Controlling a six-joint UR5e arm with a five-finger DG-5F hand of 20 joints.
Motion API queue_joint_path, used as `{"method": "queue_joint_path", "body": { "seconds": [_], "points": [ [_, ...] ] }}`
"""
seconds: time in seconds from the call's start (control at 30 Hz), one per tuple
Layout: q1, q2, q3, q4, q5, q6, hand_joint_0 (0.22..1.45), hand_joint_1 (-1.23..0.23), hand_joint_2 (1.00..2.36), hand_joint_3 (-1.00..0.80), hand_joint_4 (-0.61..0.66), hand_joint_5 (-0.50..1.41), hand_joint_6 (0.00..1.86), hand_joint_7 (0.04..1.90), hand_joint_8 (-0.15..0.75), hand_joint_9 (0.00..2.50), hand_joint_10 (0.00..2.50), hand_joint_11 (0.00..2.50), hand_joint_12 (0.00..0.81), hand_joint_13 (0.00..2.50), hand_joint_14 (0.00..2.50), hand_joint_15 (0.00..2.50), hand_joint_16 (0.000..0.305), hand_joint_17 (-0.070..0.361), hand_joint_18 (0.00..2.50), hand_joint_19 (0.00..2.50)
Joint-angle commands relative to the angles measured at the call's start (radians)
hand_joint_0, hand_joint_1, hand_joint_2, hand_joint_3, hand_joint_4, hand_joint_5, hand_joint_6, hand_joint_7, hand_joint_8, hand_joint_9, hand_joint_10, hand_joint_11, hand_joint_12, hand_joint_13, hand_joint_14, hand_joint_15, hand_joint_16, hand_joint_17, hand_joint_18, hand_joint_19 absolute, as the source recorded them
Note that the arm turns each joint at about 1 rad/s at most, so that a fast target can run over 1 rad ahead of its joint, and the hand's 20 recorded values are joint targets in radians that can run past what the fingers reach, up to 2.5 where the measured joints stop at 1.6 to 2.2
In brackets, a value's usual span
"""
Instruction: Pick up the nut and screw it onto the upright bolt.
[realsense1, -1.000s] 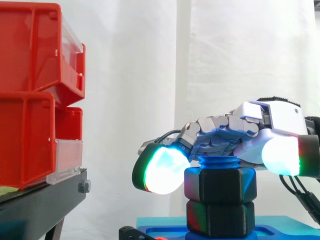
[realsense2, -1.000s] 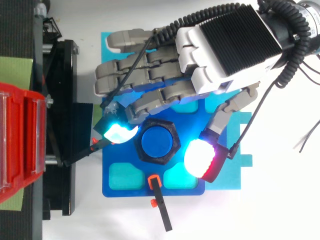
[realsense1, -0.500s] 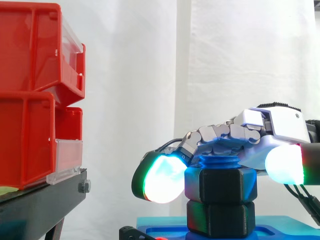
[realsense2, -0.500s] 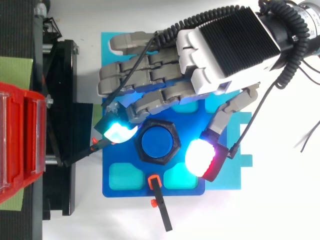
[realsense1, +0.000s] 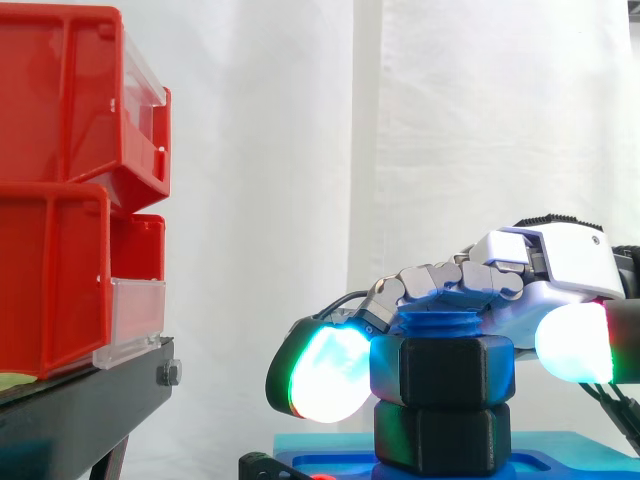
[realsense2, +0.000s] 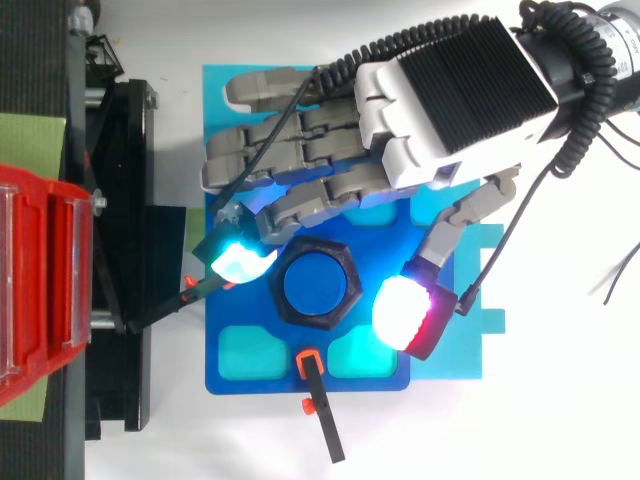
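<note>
The nut (realsense1: 442, 370) sits threaded on the upright blue bolt (realsense2: 316, 285), above a second black hex piece (realsense1: 440, 440) on the blue base (realsense2: 250, 375), and it has not moved from there. The hand (realsense2: 450, 90) is curled round it: the cyan fingertip pad (realsense2: 240, 265) is against its left side and the white-and-red thumb pad (realsense2: 405, 315) is just beside its right side, though contact there cannot be told. Compared with a second ago, the hand is a little lower in the side view, so the finger pad is now level with the nut's lower half.
</note>
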Motion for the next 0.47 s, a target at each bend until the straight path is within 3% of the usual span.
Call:
{"method": "queue_joint_path", "body": {
  "seconds": [0.0, 0.27, 0.43],
  "points": [
    [-0.002, 0.000, 0.000, 0.010, 0.009, -0.001, 0.47, -0.40, 1.00, -0.50, 0.14, -0.22, 0.50, 0.66, 0.201, 0.10, 0.00, 0.00, 0.354, 0.00, 0.00, 0.00, 0.048, 0.108, 0.00, 0.00],
    [-0.005, 0.000, 0.000, 0.049, 0.090, -0.044, 0.47, -0.40, 1.00, -0.50, 0.14, -0.22, 0.50, 0.67, 0.201, 0.10, 0.00, 0.00, 0.352, 0.00, 0.00, 0.00, 0.048, 0.107, 0.00, 0.00],
    [-0.006, 0.000, 0.000, 0.050, 0.110, -0.057, 0.47, -0.40, 1.00, -0.50, 0.15, -0.23, 0.50, 0.69, 0.201, 0.10, 0.00, 0.00, 0.354, 0.00, 0.00, 0.00, 0.047, 0.106, 0.00, 0.00]
  ]
}}
